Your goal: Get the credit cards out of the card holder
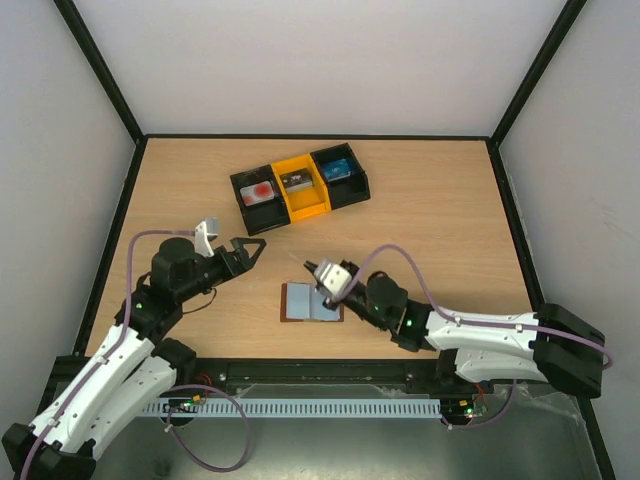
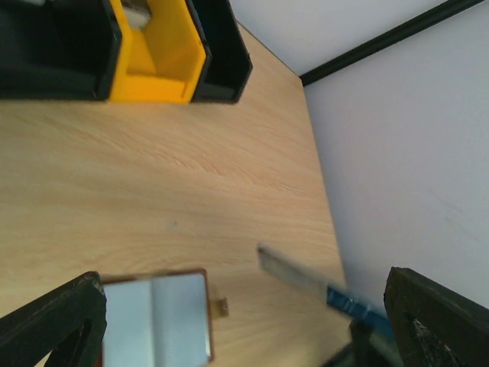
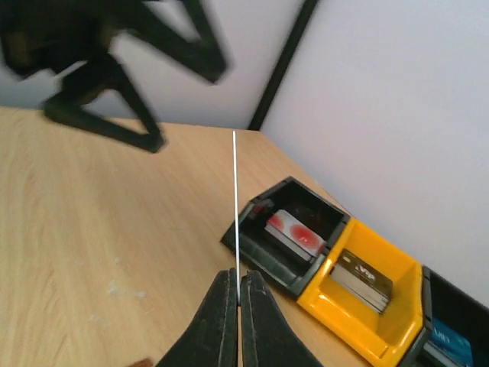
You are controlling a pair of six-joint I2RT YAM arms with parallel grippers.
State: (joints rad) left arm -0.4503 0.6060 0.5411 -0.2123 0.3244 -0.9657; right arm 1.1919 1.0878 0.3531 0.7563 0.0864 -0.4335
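White walls and a black frame close in a pale wooden worktop [image 1: 440, 230]. At upper centre of the overhead view, a three-part tray [image 1: 306, 209] holds a white card with a red spot [image 1: 261, 191] in its left black bin. A dark card [image 1: 296, 181] sits in the yellow middle bin and a blue card [image 1: 340, 168] in the right black bin. The brown wallet [image 1: 300, 303] lies open at lower centre near the front edge, blue-grey pockets up. Bare wood separates it from the tray, and the right side is open board. The right tool [image 3: 236, 277], pressed together, pinches a thin card [image 3: 235, 199] edge-on over the wallet's upper right corner. The left tool [image 1: 252, 250], spread wide and holding nothing, hangs to the wallet's upper left.
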